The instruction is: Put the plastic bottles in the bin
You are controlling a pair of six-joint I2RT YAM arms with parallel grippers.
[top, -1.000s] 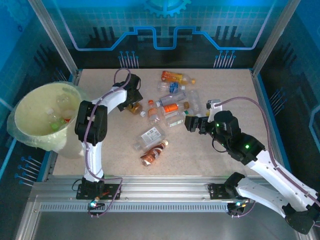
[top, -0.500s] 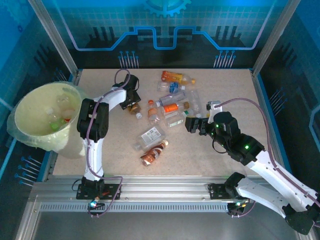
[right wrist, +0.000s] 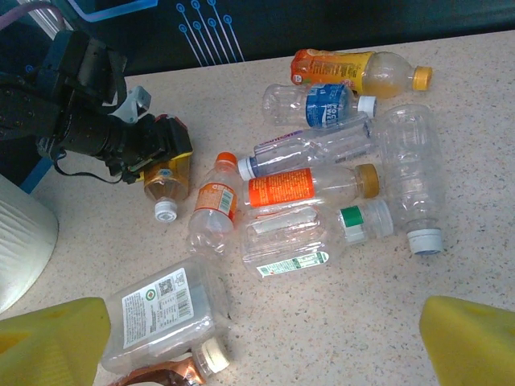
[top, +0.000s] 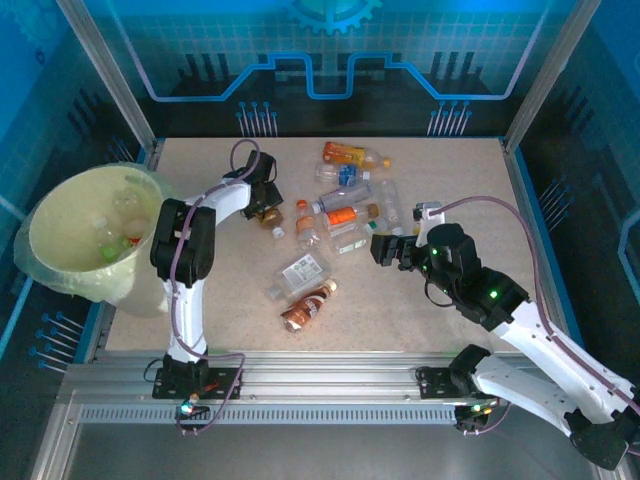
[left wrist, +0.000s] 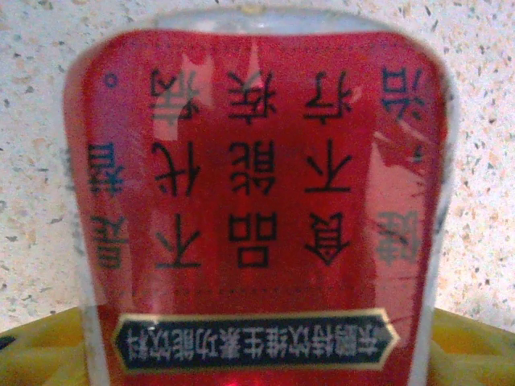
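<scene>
Several plastic bottles (top: 343,215) lie scattered mid-table, among them an orange-labelled one (right wrist: 306,185), a blue-labelled one (right wrist: 322,104) and a flat clear one (right wrist: 157,314). My left gripper (top: 266,207) is down at the table at the left edge of the pile. It has closed, with its yellow fingers (right wrist: 179,145) gripping an amber bottle with a red label (left wrist: 257,185) and a white cap (right wrist: 165,211). My right gripper (top: 381,248) hovers open to the right of the pile (right wrist: 265,322), holding nothing. The cream bin (top: 40,215) stands at the far left with a few bottles inside.
A crushed brown bottle (top: 307,308) lies nearest the front edge. The bin's pale wall (right wrist: 20,241) sits just left of the pile. Metal frame posts (top: 105,75) and blue panels enclose the table. Bare tabletop (top: 450,180) stretches along the right side.
The left gripper has shifted very slightly around the amber bottle. The right arm and the other bottles have not moved.
</scene>
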